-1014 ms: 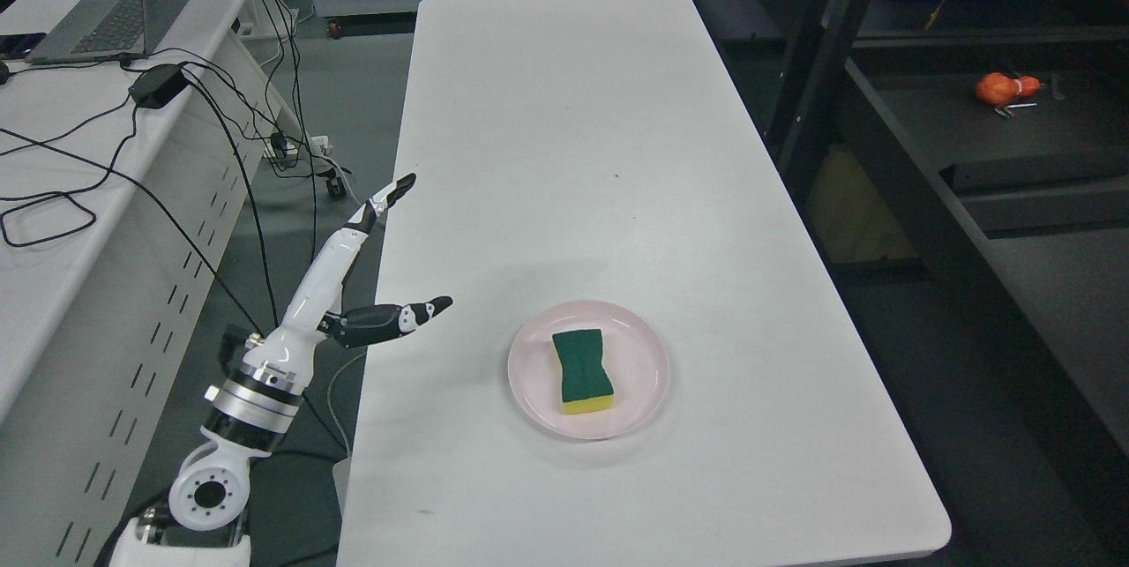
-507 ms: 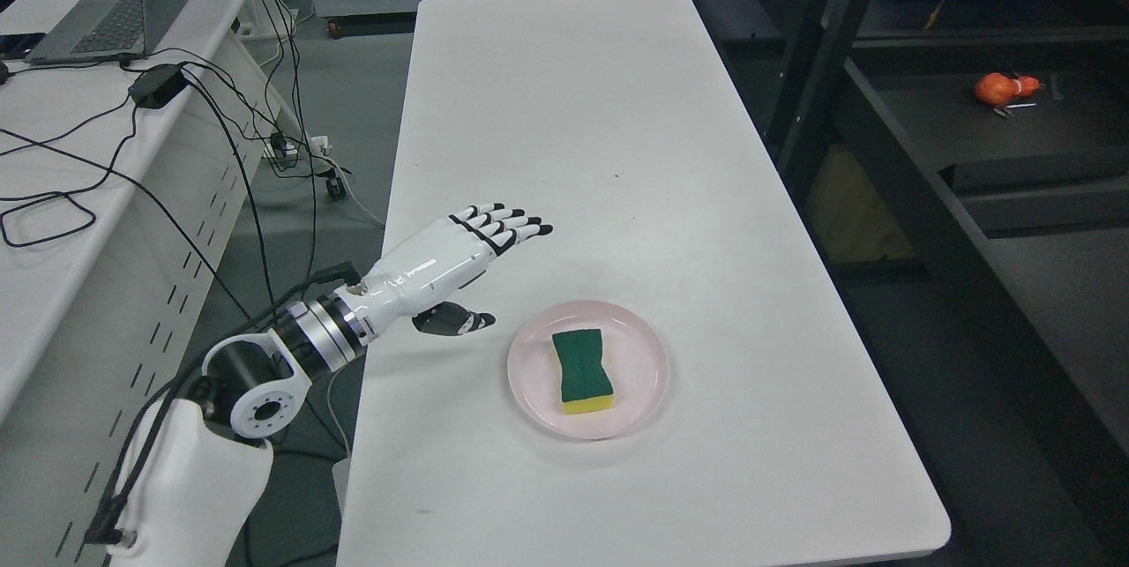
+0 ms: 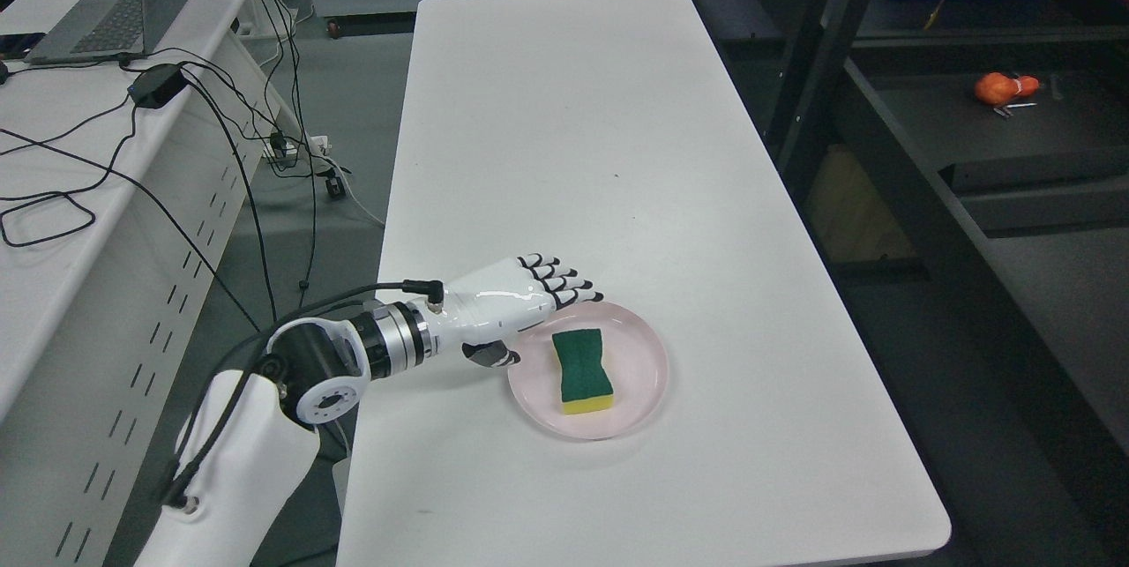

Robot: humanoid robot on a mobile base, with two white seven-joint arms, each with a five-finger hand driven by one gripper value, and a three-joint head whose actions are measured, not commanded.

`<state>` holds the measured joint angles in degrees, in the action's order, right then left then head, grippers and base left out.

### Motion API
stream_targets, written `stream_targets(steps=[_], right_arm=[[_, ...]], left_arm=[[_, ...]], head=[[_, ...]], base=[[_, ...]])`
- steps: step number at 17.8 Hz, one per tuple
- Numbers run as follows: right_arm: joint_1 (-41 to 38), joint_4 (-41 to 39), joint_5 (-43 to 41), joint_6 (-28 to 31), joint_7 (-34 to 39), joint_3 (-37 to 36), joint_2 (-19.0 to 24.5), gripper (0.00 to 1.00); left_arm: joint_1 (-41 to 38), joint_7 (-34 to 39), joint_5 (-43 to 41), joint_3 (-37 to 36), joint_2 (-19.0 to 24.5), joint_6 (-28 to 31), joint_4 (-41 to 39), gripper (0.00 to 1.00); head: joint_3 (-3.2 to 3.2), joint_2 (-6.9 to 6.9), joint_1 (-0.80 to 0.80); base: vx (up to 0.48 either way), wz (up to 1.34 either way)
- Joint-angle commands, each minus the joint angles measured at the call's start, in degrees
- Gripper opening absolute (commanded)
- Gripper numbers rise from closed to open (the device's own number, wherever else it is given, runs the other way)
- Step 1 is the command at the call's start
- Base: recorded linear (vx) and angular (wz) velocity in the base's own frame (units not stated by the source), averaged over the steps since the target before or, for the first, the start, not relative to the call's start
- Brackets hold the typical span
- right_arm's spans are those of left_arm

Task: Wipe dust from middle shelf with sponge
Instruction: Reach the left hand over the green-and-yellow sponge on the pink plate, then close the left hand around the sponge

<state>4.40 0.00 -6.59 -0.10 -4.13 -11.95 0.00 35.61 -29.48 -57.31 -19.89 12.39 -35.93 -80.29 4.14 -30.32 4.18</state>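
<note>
Lying flat in the pink plate (image 3: pixel 637 391), the sponge (image 3: pixel 582 370) has its long axis running from near to far, its far end tipped slightly to the left; the dark green scouring face is up and the yellow foam shows only along the near end; its long sides pinch in at the middle; the plate sits on the near part of the white desk (image 3: pixel 573 135), a little right of the desk's left edge.

The left hand (image 3: pixel 512 311) reaches in from the lower left, back of the hand up, wrist and forearm low over the desk's left edge; its fingers (image 3: pixel 564 283) are stretched out and slightly spread, holding nothing, the tips over the plate's far-left rim and just beyond the sponge's far end, apart from it; the thumb (image 3: pixel 490 356) hangs below the palm, just beside the plate's left rim; whether it touches the rim cannot be told.

On the left a second desk carries a laptop (image 3: pixel 115 7) and black cables (image 3: pixel 53 188); on the right stands a dark shelf unit (image 3: pixel 891 161) with an orange object (image 3: pixel 998 88) on one level.
</note>
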Motion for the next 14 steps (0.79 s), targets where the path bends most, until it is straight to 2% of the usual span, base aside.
stream_targets(steps=[1,3,4,9,11,12,14], right_arm=[[0.0,-1.0,0.0,4.1,0.0,0.0,-1.0,1.0],[0.0,-1.0,0.0,4.1,0.0,0.0,-1.0,1.0],[0.0,-1.0,0.0,4.1,0.0,0.0,-1.0,1.0],[0.0,-1.0,0.0,4.2,0.0,0.0,-1.0,1.0],[0.0,-1.0,0.0,4.1,0.0,0.0,-1.0,1.0],[0.1,-1.0,0.0,4.2,0.0,0.0,-1.0,1.0],[0.0,-1.0,0.0,4.1,0.0,0.0,-1.0,1.0]], left_arm=[[1.9,-5.2,-1.0,-5.6,-8.9,-0.4,1.7,0.98],[2.8,-13.4,-1.1,-5.7,-8.8,-0.8,1.9,0.98],[2.8,-14.9,-1.1,-5.7,-8.8,-0.8,1.9,0.98],[3.1,-15.6,-1.3,-4.8,-7.8,-1.1,1.9,0.97],[3.0,-15.6,-1.3,-3.1,-7.7,-1.1,2.0,0.86],[2.9,-15.6,-1.2,-1.2,-7.6,-1.1,2.0,0.75],[2.6,-15.6,-1.2,0.9,-7.5,-1.2,2.0,0.65]], head=[[0.0,0.0,0.0],[0.0,0.0,0.0],[0.0,0.0,0.0],[0.0,0.0,0.0],[0.0,-0.01,0.0],[0.0,-0.01,0.0],[0.0,-0.01,0.0]], base=[[0.0,0.0],[0.0,0.0],[0.0,0.0],[0.0,0.0],[0.0,0.0],[0.0,0.0],[0.0,0.0]])
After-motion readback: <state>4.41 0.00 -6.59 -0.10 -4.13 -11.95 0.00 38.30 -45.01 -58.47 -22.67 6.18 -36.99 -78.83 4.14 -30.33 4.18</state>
